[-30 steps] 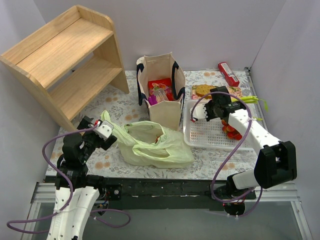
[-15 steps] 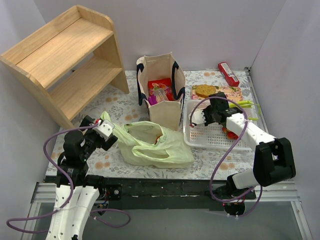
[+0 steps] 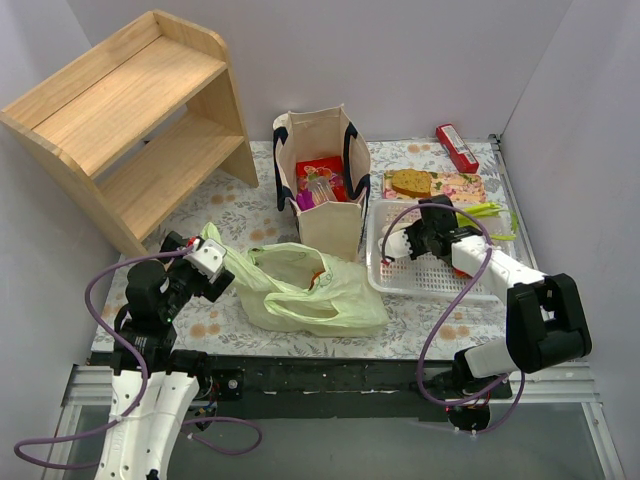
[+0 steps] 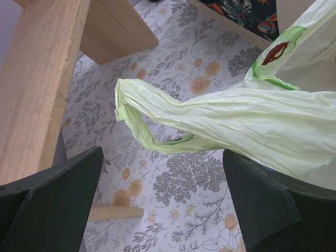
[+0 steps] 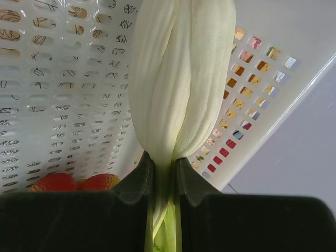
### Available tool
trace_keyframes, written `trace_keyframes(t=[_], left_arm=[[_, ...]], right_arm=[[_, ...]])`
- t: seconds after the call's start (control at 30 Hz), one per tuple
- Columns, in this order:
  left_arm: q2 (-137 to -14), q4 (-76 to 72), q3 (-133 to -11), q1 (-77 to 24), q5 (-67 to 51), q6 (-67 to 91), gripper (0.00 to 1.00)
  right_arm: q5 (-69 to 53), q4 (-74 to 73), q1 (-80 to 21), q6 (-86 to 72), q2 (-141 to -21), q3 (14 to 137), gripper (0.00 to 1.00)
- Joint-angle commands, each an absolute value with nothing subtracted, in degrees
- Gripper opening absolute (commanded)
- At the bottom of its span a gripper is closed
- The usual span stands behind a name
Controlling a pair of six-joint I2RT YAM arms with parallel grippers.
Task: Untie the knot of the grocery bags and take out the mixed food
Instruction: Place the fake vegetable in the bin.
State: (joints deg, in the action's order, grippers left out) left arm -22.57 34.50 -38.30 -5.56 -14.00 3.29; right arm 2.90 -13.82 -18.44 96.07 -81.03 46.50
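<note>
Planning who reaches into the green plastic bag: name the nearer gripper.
Left. The left gripper sits open at the green plastic bag's handle loop on its left end; the right gripper is past its right side, over the white basket, shut on a pale vegetable.

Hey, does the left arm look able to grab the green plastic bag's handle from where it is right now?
Probably yes. The left claw is open, and the green bag's handle lies just ahead, in line with the gap between its fingers, with nothing visibly blocking it.
</note>
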Motion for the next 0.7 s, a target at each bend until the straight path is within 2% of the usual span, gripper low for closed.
trace_keyframes(t=[0.0,0.2,0.43,0.67], left_arm=[[-22.4,34.6,-39.3,-4.7,-15.4,4.3,0.98],[-21.9,34.5,-38.8,-4.2,-15.6,5.0,0.98],[-21.9,34.3,-38.1,-3.9,-16.7,5.5,0.98],[-21.7,34.9,-38.3,-3.6,-16.6,5.7,0.98]], right_arm=[[0.8,-12.6,-17.6,98.9,-80.2,51.3,0.01],[-1.1,-16.8,-17.5,100.6,-80.8,54.2,0.01],[4.5,-20.6,-16.4,97.8,-85.2,58.2,0.01],[4.4,-18.2,-14.2,98.4,-86.4,54.9,0.03]])
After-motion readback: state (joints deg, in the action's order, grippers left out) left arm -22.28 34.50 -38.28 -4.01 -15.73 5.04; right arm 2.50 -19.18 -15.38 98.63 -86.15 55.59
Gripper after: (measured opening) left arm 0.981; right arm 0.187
